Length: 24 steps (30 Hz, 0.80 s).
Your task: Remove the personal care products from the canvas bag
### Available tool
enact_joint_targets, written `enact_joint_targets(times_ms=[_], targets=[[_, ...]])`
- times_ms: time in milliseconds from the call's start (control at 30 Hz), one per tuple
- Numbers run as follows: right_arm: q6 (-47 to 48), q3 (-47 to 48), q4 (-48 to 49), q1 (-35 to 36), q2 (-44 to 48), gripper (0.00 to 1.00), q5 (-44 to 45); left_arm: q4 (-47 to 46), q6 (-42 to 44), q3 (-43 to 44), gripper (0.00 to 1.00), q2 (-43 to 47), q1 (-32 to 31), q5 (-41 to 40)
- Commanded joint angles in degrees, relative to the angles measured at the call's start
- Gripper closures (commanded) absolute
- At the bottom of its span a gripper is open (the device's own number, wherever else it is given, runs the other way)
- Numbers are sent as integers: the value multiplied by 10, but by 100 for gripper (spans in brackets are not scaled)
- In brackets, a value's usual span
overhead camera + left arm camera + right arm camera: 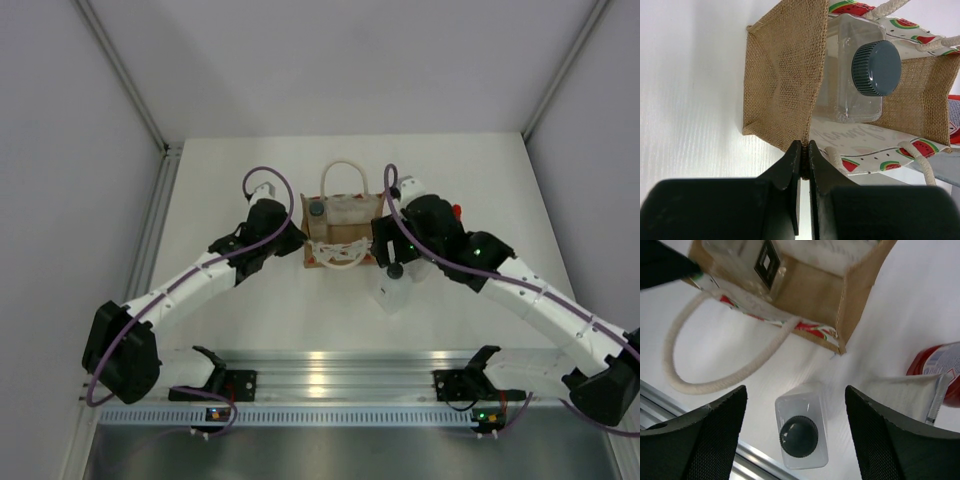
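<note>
Left gripper [804, 146] jaws are together, clamped on the burlap rim of the canvas bag [785, 75] at its 9 o'clock side. One white bottle [860, 95] with a dark grey cap stands inside. Right gripper [795, 392] jaws are wide apart, straddling a second white bottle [801, 432] that is upright on the counter [250, 310] at the bag's 5 o'clock, touching neither finger. Out at 3 o'clock is the red bottle [940, 367], with the pale tube [905, 390] just beside it.

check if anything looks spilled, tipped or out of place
Nothing stands out. The canvas bag stands open with one grey-capped bottle inside; a second bottle stands upright on the table beside it. The left gripper pinches the bag's edge; the right gripper has its jaws open.
</note>
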<state>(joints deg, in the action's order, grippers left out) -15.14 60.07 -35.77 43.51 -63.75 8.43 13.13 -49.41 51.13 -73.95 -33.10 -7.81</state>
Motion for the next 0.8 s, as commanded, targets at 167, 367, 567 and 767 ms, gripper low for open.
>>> enact_joint_targets(times_ms=[167,367,567,767], targets=[[-14,166,-11,12,-71,23,12,-16,-10,-8,100,27,-1,-21],[-46,262,9,20,-189,26,17,-16,-25,-14,100,31,-1,-33],[-71,349,19,34,-310,29,17,-15,-39,-17,100,32,-1,-41],[-86,405,18,45,-396,30,48,-16,-42,-19,100,28,-1,-40]])
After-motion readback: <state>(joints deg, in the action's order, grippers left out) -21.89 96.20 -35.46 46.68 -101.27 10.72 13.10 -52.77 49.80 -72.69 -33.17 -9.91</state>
